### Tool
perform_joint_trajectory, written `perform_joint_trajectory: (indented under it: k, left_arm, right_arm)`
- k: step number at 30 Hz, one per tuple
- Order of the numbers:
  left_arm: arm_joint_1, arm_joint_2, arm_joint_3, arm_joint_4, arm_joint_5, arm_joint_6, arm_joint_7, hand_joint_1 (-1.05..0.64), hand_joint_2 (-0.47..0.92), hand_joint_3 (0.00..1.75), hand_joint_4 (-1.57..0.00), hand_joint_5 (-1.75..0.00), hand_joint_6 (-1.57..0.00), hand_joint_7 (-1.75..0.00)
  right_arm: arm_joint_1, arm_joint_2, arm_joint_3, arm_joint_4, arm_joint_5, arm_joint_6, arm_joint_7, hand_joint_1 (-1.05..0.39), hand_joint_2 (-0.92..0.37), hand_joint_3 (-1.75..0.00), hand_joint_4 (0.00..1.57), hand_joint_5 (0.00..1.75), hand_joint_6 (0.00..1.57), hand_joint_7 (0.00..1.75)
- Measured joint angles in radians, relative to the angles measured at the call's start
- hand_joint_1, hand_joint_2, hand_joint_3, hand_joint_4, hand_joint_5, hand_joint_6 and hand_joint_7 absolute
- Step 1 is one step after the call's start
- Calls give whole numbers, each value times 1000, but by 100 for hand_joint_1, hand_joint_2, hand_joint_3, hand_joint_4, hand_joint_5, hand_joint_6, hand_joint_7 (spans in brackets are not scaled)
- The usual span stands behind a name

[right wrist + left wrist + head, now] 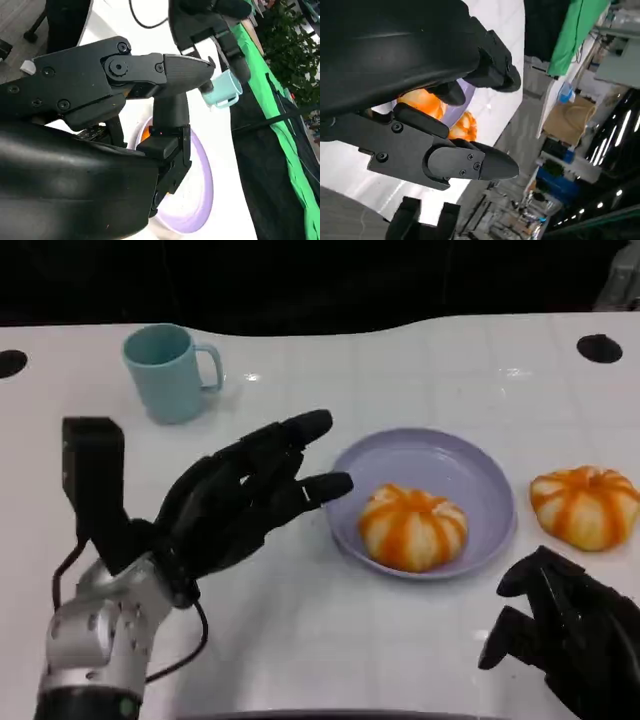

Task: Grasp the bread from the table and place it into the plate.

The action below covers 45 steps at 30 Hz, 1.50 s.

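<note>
One orange-and-white striped bread lies inside the lavender plate at the table's middle right. A second bread of the same kind sits on the white table just right of the plate. My left hand hovers left of the plate with fingers spread toward its rim, holding nothing. My right hand is low at the near right, in front of the second bread, fingers loosely bent and empty. The left wrist view shows both breads past my fingers. The right wrist view shows the plate.
A light blue mug stands at the back left, also seen as the mug in the right wrist view. Two black round holes mark the table's far corners. The table edge runs along the back.
</note>
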Motion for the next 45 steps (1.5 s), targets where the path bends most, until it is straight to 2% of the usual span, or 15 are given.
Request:
perform_joint_trajectory:
  k: [1,2,4,5,8,14,17,29,45]
  left_arm:
    - [21,-11,6,-33,-20,21,21,-62,92,42,-46,-127,-67,-47]
    - [44,-23,12,-73,-38,50,47,-62,92,43,-47,-131,-62,-64]
    - [96,-49,28,-149,-86,102,101,-60,92,47,-48,-151,-54,-101]
    - [120,-62,36,-182,-108,125,126,-60,92,49,-48,-160,-51,-113]
    - [190,-94,52,-272,-153,186,208,-60,92,53,-51,-172,-42,-140]
    - [294,-123,77,-388,-224,250,311,-56,92,54,-65,-175,-41,-167]
    - [337,-128,76,-420,-226,250,343,-54,92,56,-70,-175,-41,-174]
    - [439,-134,28,-479,-193,212,423,-53,92,52,-74,-175,-49,-175]
    - [499,-115,-20,-502,-165,165,424,-54,92,49,-77,-175,-52,-175]
  right_arm:
    - [0,0,0,0,0,1,0,-44,-92,-37,66,175,53,161]
    - [0,1,0,-1,0,4,0,-44,-92,-37,66,175,53,161]
    - [1,1,-1,-3,0,8,-2,-44,-92,-37,66,175,53,161]
    - [2,1,-1,-5,0,10,-4,-44,-92,-37,66,175,53,161]
    - [4,2,-1,-11,1,13,-7,-44,-92,-37,67,175,53,161]
    - [4,5,-1,-15,2,17,-9,-44,-92,-37,68,175,54,160]
    - [4,6,-1,-20,3,23,-11,-44,-92,-37,68,175,54,160]
    - [9,9,-7,-46,15,42,-17,-47,-92,-37,66,175,53,159]
    - [12,8,-8,-49,16,42,-16,-46,-92,-36,65,175,52,159]
